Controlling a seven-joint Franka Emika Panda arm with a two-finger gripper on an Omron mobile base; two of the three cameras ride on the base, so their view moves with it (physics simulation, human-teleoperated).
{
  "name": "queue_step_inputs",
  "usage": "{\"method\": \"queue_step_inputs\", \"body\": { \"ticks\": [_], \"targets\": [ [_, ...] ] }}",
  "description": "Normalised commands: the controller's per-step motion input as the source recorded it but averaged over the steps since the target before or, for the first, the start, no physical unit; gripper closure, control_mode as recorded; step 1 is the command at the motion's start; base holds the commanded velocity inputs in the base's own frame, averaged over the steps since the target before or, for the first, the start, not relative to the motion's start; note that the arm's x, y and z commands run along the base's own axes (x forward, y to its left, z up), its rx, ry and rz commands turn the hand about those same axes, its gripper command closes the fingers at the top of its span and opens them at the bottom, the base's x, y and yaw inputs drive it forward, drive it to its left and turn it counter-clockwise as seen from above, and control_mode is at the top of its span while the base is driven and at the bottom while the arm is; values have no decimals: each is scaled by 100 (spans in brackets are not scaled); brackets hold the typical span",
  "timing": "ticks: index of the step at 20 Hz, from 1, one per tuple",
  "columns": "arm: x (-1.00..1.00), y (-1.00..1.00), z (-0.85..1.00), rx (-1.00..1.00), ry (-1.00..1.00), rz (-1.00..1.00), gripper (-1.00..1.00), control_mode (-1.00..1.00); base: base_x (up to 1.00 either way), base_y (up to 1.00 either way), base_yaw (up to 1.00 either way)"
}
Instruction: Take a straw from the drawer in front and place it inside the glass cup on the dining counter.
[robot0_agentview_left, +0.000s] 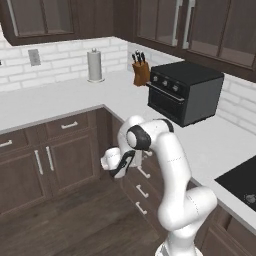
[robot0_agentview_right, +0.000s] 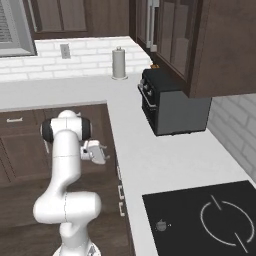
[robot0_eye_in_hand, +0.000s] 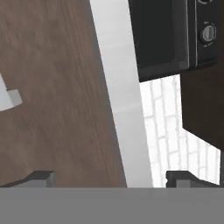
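End effector (robot0_agentview_left: 119, 169) low beside the cabinet fronts under the table (robot0_agentview_left: 60, 100), fingers (robot0_eye_in_hand: 41, 177) spread wide — nothing between them. In the left base view, drawers (robot0_agentview_left: 67, 125) at 9 o'clock of the arm, all closed. Oven (robot0_agentview_left: 185, 92) on the table at 1 o'clock — knife block (robot0_agentview_left: 141, 70) just beside it.

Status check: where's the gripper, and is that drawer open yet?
Gripper open, empty, low by the corner cabinets. Drawers under the counter all shut. No straw seen. Nothing blocking.
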Motion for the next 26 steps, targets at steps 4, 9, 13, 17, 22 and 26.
{"method": "queue_step_inputs", "body": {
  "ticks": [4,9,13,17,22,26],
  "targets": [
    [7,-26,-20,1,5,0,-100,-100,0,0,0],
    [3,-25,-5,2,1,1,-100,-100,0,0,0],
    [2,-25,0,4,0,6,-100,-100,0,0,0],
    [13,-21,0,6,2,8,-100,-100,0,0,0],
    [27,-8,-5,5,5,10,-100,-100,0,0,0],
    [25,0,-18,4,9,13,-100,-100,0,0,0]
  ]
}}
